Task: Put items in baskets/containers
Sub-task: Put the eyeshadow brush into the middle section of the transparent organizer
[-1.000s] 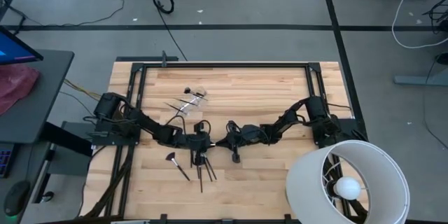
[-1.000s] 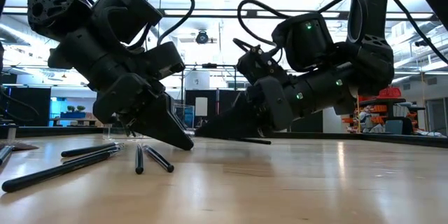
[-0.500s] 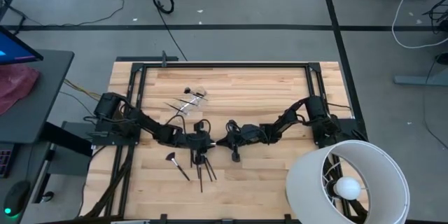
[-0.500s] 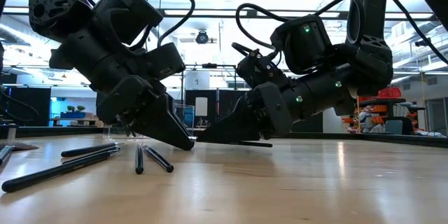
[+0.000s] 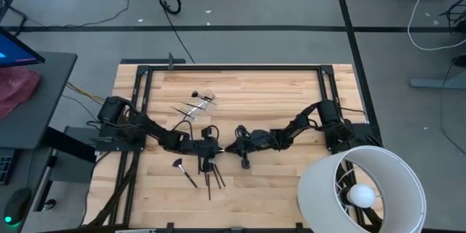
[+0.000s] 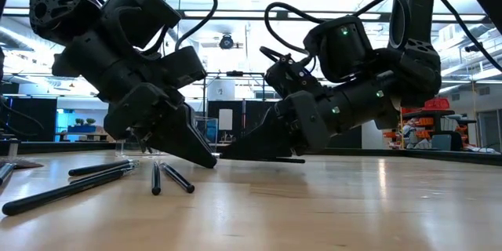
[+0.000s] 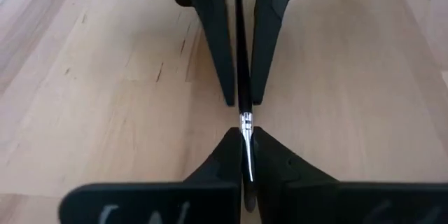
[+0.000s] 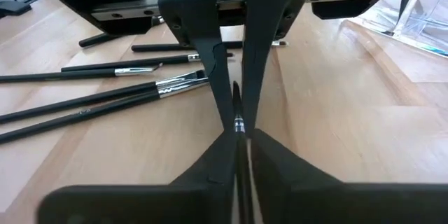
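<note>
My left gripper and my right gripper meet tip to tip at the table's middle, the left shut on one thin dark brush with a silver ferrule, the right letting go of it. Several more dark brushes lie flat on the wood toward the near edge, and a fan-shaped one lies left of them. The clear container stands toward the far edge with brushes in it; it also shows in the right wrist view. My left gripper pinches the brush's ferrule end between its two fingers, slanting down from the table's left, with the fingers along the brush. My right gripper is opening around the dark handle just behind the ferrule, slanting down from the right. The handle's free end sticks out level under this gripper, close over the table.
A big white lamp shade stands at the table's near right corner. The loose brushes lie close to the left gripper's near side. Bare wood stretches between the grippers and the far edge, right of the container.
</note>
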Tool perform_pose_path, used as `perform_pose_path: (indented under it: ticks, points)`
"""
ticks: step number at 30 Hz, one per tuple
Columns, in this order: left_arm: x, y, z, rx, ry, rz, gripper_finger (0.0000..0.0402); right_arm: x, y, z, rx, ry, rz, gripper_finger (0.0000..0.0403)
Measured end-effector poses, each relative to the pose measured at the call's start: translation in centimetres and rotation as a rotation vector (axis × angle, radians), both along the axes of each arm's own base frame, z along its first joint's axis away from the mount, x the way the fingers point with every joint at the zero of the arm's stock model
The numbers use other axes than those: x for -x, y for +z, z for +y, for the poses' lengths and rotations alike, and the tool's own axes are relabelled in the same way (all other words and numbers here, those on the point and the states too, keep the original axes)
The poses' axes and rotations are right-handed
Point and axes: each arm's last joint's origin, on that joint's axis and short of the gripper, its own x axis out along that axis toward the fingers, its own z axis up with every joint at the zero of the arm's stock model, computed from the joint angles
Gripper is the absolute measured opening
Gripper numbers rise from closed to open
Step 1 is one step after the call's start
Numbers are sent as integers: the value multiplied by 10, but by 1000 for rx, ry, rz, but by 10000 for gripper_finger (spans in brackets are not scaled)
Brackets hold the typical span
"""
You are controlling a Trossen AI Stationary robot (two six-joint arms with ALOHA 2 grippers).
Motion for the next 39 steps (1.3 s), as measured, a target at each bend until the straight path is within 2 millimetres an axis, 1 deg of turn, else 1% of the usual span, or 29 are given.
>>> perform_pose_path:
  ticks: [3, 7, 10, 12, 15, 20, 23, 25, 27, 29, 32, 36, 39]
  points:
    - [4, 5, 0, -13, 1, 26, 14, 0, 0, 0, 0, 0, -2, 84]
    - [15, 16, 3, -17, 28, 116, 23, 0, 1, 0, 0, 2, -9, 125]
    - [25, 33, 4, -37, 34, 222, 21, 0, 1, 1, -7, 1, -5, 151]
    - [27, 53, 4, -59, 25, 280, 16, 0, 0, 1, -23, 0, 0, 165]
    - [30, 94, 4, -121, 11, 378, 15, 1, -1, 3, -24, 3, 13, 183]
    - [38, 175, 10, -285, -1, 556, 23, 1, -2, 3, -25, 2, 29, 198]
    - [45, 219, 23, -344, 12, 678, 16, 1, -2, 3, -40, -4, 36, 199]
    - [50, 238, 35, -332, 37, 758, 14, 1, -2, 3, -41, -5, 36, 198]
    - [55, 251, 47, -326, 59, 817, 14, 1, -3, 3, -41, -5, 38, 196]
    - [54, 254, 58, -332, 63, 821, 17, 2, -3, 3, -41, -5, 42, 194]
    - [48, 251, 73, -347, 38, 854, 20, 2, -3, 3, -41, -5, 42, 194]
    - [37, 229, 94, -342, 58, 974, 14, 1, -3, 3, -44, -6, 40, 194]
    - [32, 214, 106, -328, 71, 1060, 14, 2, -3, 3, -43, -6, 47, 194]
